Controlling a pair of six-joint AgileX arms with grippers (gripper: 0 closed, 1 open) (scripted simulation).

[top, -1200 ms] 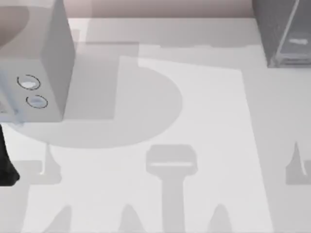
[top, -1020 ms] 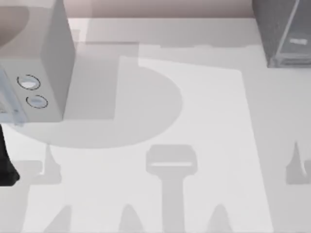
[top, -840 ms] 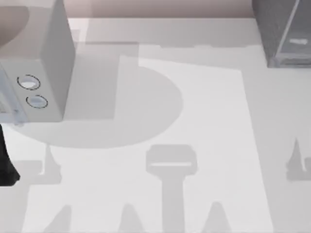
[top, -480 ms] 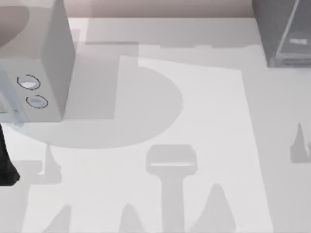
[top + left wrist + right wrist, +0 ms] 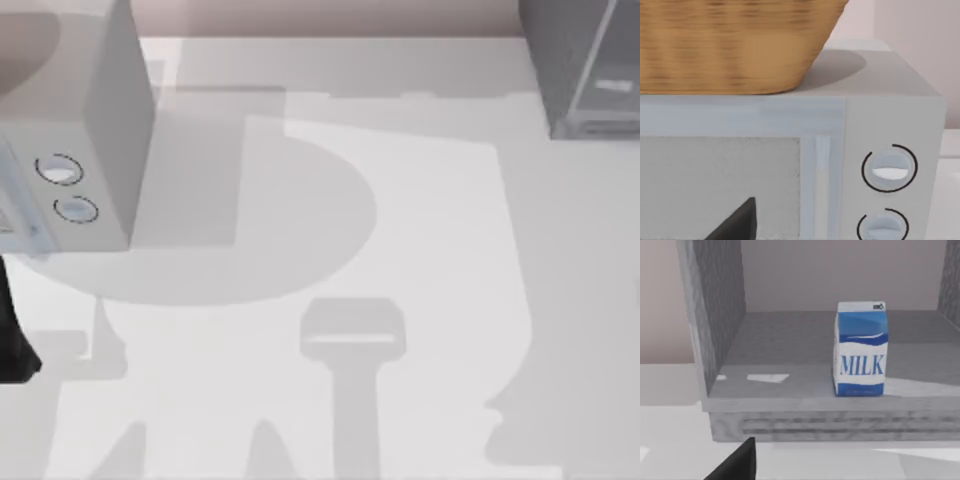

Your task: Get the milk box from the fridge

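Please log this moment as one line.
milk box: upright in fridge | basket: on microwave

1. A pale white counter (image 5: 420,250) is seen from above, crossed by soft grey shadows.
2. At the counter's left side, a pale grey box with two round dials (image 5: 75,130) is stood directly on the surface.
3. On top of that box, a woven tan wicker basket (image 5: 735,45) is carried, as seen in the left wrist view.
4. At the far right corner of the counter, a large dark grey boxy fridge with a light frame (image 5: 580,65) is stood.
5. On the fridge's grey floor shelf (image 5: 790,365), a small blue-and-white carton marked MILK (image 5: 860,348) is stood upright, near the shelf's front edge.
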